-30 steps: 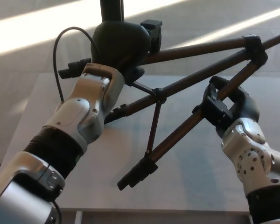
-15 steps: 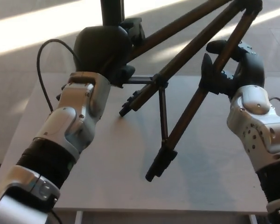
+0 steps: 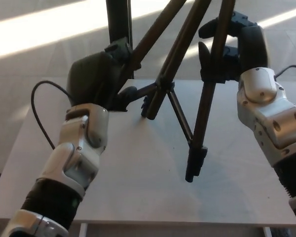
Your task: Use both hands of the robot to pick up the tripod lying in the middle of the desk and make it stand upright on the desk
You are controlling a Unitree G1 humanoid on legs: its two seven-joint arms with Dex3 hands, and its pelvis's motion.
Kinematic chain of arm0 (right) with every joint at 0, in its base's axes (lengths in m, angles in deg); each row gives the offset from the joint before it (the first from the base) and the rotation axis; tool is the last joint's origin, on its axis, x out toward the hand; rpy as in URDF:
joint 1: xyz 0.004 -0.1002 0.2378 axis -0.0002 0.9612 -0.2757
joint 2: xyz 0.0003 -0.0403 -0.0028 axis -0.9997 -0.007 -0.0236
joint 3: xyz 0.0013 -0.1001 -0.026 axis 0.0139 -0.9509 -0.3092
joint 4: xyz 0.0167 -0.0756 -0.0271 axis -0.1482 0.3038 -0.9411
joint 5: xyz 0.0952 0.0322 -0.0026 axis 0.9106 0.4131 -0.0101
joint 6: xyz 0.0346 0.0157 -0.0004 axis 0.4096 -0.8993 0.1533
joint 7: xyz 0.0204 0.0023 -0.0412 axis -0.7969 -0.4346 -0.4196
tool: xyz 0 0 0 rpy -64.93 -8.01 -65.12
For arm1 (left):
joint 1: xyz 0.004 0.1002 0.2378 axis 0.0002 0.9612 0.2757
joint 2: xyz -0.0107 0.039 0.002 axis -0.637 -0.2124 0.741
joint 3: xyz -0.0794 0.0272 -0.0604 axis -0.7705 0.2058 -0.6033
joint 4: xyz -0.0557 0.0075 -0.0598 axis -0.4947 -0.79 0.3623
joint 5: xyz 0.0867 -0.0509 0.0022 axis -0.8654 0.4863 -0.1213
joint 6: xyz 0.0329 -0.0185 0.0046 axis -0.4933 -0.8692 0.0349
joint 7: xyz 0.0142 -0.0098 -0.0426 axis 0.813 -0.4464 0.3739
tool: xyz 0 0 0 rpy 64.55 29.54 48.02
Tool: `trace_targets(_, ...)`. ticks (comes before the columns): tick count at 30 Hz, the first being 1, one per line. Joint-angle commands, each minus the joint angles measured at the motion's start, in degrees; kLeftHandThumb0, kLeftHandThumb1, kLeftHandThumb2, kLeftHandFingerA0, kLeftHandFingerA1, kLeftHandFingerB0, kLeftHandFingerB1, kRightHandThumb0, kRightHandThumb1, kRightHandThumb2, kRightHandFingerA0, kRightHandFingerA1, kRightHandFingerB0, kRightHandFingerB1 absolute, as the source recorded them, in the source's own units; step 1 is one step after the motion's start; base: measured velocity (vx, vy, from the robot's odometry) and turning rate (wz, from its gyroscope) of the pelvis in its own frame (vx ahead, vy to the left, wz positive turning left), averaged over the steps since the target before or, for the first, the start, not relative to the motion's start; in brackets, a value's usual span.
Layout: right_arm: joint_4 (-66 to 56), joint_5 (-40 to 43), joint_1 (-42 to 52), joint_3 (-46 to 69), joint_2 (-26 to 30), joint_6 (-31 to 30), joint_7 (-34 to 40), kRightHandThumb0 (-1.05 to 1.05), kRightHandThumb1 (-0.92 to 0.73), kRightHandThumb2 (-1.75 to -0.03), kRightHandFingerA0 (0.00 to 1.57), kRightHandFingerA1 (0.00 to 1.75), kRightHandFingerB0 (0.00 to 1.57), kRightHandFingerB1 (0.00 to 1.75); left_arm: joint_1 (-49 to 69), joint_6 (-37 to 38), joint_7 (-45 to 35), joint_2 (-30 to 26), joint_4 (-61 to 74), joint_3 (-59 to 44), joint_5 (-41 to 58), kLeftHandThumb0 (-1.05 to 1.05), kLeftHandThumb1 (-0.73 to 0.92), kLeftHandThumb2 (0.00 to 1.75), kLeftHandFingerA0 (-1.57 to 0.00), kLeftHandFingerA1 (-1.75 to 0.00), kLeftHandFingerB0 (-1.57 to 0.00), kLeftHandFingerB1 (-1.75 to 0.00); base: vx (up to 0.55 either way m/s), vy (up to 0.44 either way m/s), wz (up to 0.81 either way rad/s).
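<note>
The black tripod (image 3: 180, 74) hangs above the white desk (image 3: 138, 177), its legs pointing steeply downward and its top out of the picture. My left hand (image 3: 96, 81) is shut on one leg near its lower end, left of centre. My right hand (image 3: 232, 47) is shut on another leg, high at the upper right. That leg's foot (image 3: 195, 165) hovers at or just over the desk top; contact cannot be told. The middle leg's foot (image 3: 150, 108) is in the air beside my left hand. Thin braces (image 3: 180, 116) join the legs at a centre hub.
A dark vertical post (image 3: 118, 22) stands behind the desk at the top. A black cable (image 3: 39, 111) loops out from my left wrist. The floor beyond the desk has bright bands of sunlight.
Both hands have swung the tripod from a slanted pose to nearly vertical. My right hand rose and the legs' feet came down toward the desk; my left hand dropped slightly leftward.
</note>
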State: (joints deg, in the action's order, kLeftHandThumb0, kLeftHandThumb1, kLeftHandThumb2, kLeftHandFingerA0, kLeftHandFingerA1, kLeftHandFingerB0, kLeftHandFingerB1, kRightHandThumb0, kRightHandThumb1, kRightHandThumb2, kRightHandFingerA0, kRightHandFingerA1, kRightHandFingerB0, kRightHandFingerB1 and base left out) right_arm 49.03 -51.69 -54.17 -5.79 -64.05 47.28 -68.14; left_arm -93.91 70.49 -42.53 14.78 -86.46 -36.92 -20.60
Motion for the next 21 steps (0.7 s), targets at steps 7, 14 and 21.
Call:
trace_targets(7, -6.4, -16.6, -5.9, -10.2, 3.8, 16.6, -8.7, -0.20, -0.35, -1.35, 1.04, 1.62, 0.92, 1.44, 11.0, -3.9, 3.2, 5.1, 4.4, -3.8, 5.8, -0.13, 0.59, 0.91, -0.80, -1.75, -0.64, -1.59, 0.00, 0.000, 0.00)
trace_targets(14, -6.9, -15.8, -1.1, -10.4, 2.9, 16.2, -8.6, -0.16, -0.35, -1.41, 1.01, 1.68, 0.85, 1.54, 14.1, -4.6, 3.0, 5.8, 6.0, -3.6, 6.1, -0.14, 0.59, 0.97, -0.84, -1.75, -0.69, -1.65, 0.00, 0.000, 0.00)
trace_targets(21, -6.6, -15.9, 2.9, -8.8, 2.9, 14.1, -7.8, -0.19, -0.41, -1.44, 0.95, 1.75, 0.78, 1.57, 15.6, -6.2, 2.4, 4.6, 7.2, -2.4, 4.8, -0.16, 0.63, 0.79, -0.86, -1.61, -0.73, -1.34, 0.00, 0.000, 0.00)
